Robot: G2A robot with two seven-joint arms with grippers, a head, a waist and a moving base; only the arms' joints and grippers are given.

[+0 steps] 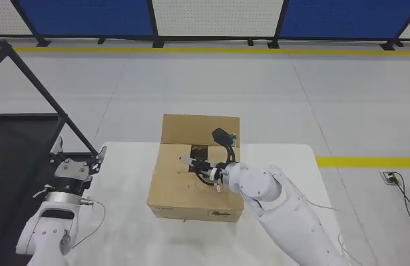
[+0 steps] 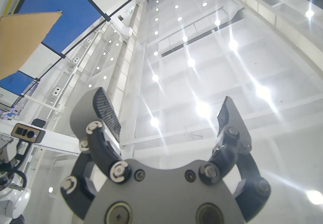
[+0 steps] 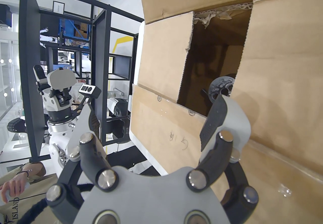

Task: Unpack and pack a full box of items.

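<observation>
A brown cardboard box (image 1: 192,189) stands in the middle of the white table (image 1: 291,166). Its far flap (image 1: 200,128) stands up and the other flaps lie nearly flat, leaving a dark gap (image 3: 214,53). A round grey and black item (image 3: 222,86) lies inside the gap, partly hidden. My right gripper (image 1: 194,164) hovers open just above the box top at the gap's edge, nothing between its fingers (image 3: 219,119). My left gripper (image 1: 80,154) sits at the table's left edge, turned upward, open and empty (image 2: 164,111). The box flap (image 2: 22,38) shows beside it.
A black metal rack (image 1: 32,86) stands left of the table, close to the left arm. Bare table surface lies left and right of the box. A yellow floor line (image 1: 365,161) runs past the table's right side.
</observation>
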